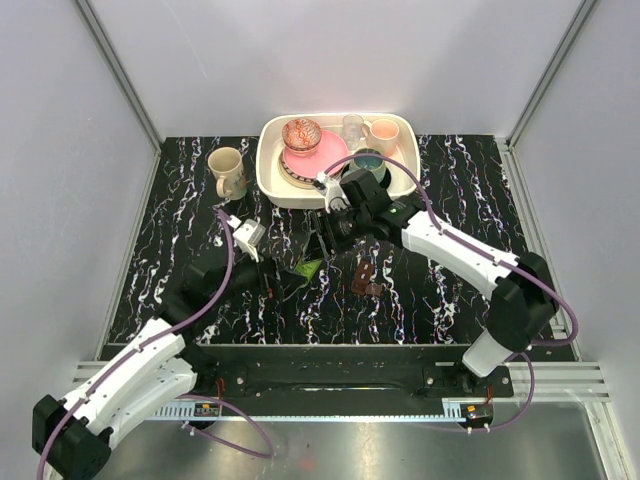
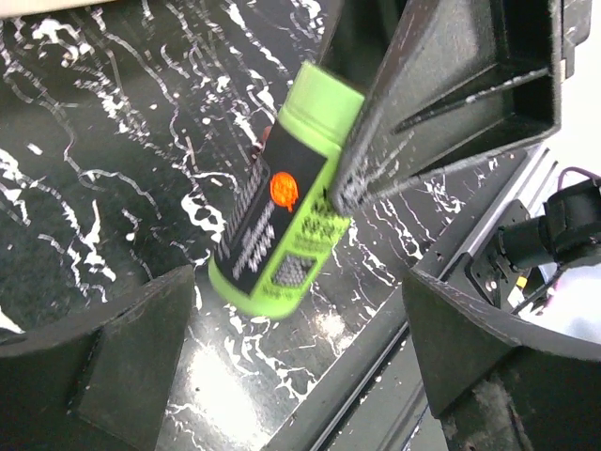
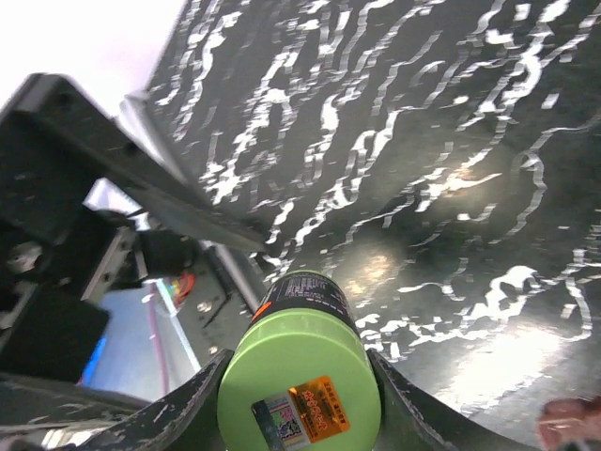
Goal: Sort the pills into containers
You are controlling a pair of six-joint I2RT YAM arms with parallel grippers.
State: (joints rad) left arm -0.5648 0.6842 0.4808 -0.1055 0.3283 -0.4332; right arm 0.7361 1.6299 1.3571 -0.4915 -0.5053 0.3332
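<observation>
A lime-green pill bottle [image 1: 308, 268] with a black label hangs tilted well above the marbled black table. My right gripper [image 3: 299, 399] is shut on its green end, with one finger [image 2: 441, 94] pressed against that end in the left wrist view. The bottle [image 2: 282, 216] [image 3: 310, 310] lies a little beyond my left gripper [image 2: 300, 357], which is open and holds nothing. The containers, a small dark-brown oblong case [image 1: 366, 280], lie on the table to the right of the bottle. No loose pills show.
A white tray [image 1: 268, 170] of crockery stands at the back centre, with a beige mug [image 1: 227, 172] to its left. The table's front edge and metal rail [image 2: 413, 319] run close behind the bottle in the left wrist view.
</observation>
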